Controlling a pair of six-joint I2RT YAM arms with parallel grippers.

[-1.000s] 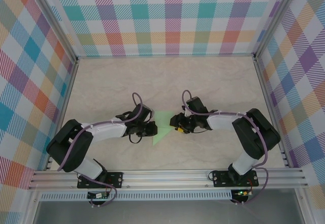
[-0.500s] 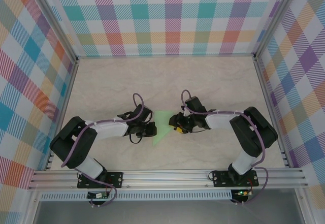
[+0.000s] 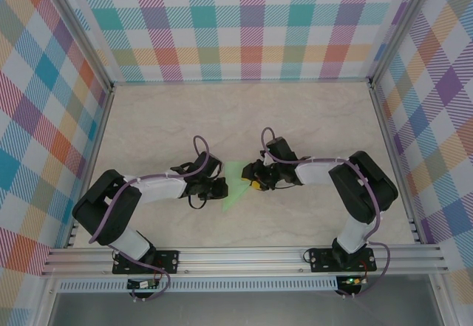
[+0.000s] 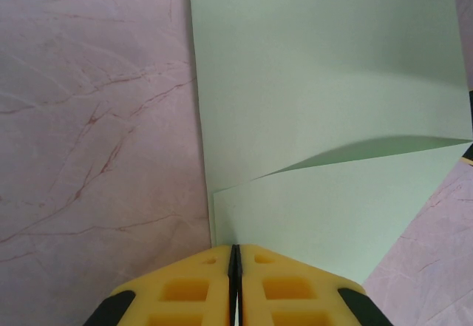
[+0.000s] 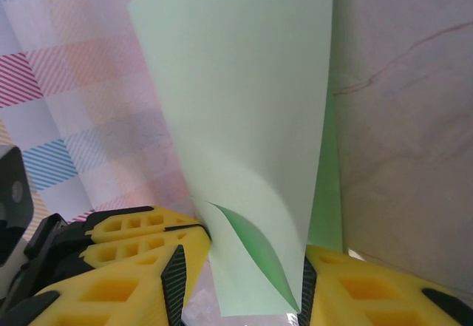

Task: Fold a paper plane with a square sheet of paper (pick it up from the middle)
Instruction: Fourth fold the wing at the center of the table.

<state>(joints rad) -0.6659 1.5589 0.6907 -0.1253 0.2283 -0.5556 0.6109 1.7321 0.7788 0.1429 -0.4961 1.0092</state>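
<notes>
Marble-look table (image 3: 310,119), plaid walls (image 3: 251,30): square sheet of paper (image 3: 235,187), partly folded, lies mid-table between the 2 grippers
Left gripper (image 4: 234,250): jaws together, tips at the sheet's near edge where 2 layers meet; cannot tell if paper is nipped. Right gripper (image 5: 240,267): jaws apart around a raised, curling flap, not pressed flat. Judgement: paper very light, limp, likely slick on this top, creases for good; take a free edge with a light pinch, other arm pinning the flat part
</notes>
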